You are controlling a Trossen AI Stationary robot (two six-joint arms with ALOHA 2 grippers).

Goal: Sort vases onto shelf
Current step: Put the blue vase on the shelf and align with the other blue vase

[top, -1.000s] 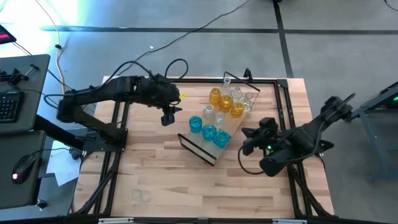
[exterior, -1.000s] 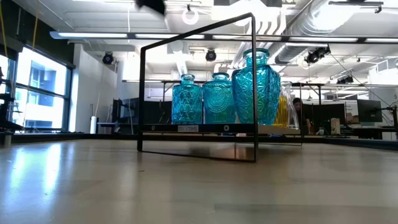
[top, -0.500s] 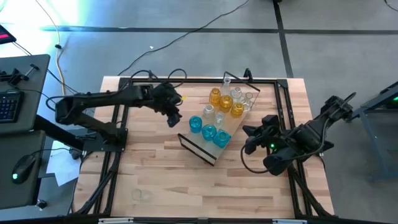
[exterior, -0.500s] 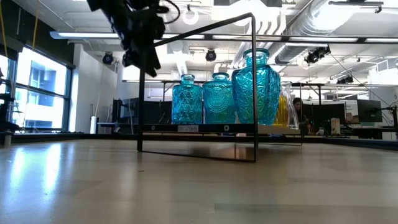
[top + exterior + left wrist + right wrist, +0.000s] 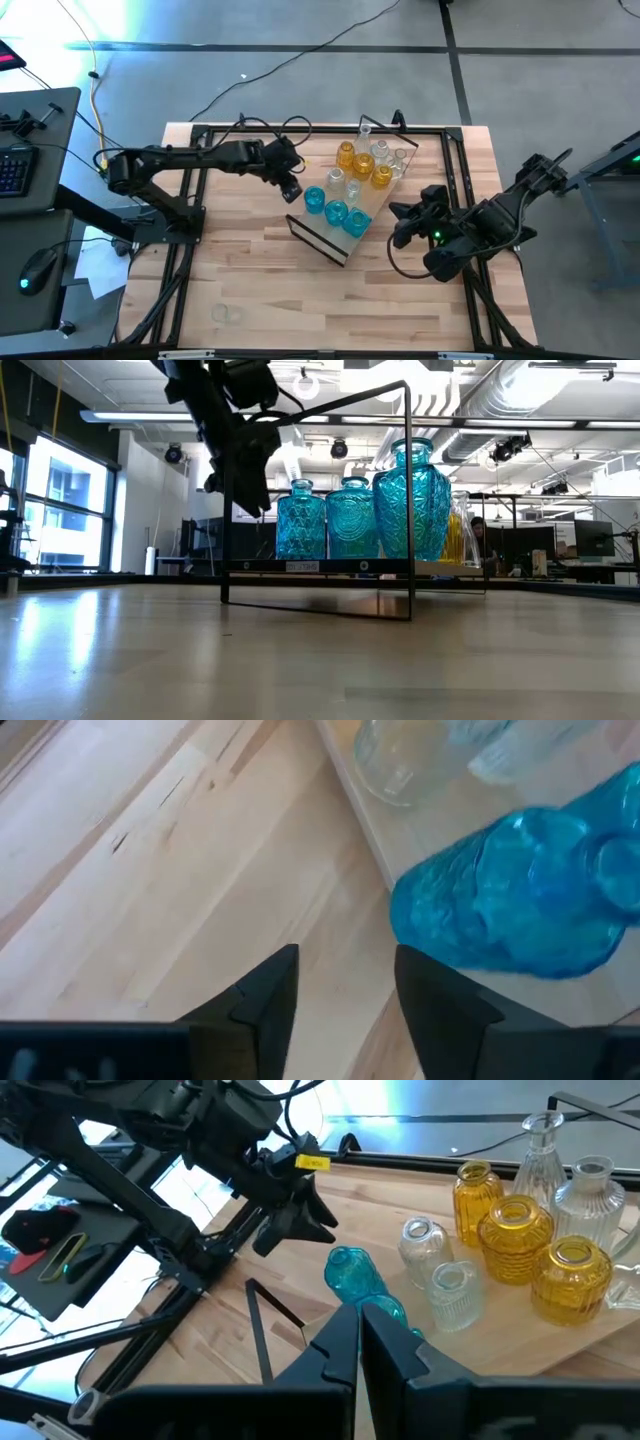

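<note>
The shelf, a light-wood board with black wire end frames, lies slantwise on the table. On it stand three teal vases, amber vases and clear vases. In the low view the teal vases stand behind the wire frame. My left gripper is open and hovers off the shelf's left edge, beside the nearest teal vase, touching nothing. It hangs left of the teal vases in the low view. My right gripper is shut and waits right of the shelf.
Black rails run along the tabletop's edges. A faint clear glass thing lies near the table's near left corner. Bare wood lies on the near side of the shelf. A desk with a keyboard stands off the table's left.
My left arm has stretched toward the table's right and come down, bringing its open gripper from above the low view's frame to beside the nearest teal vase at the shelf's left edge. The vases and shelf have stayed put.
</note>
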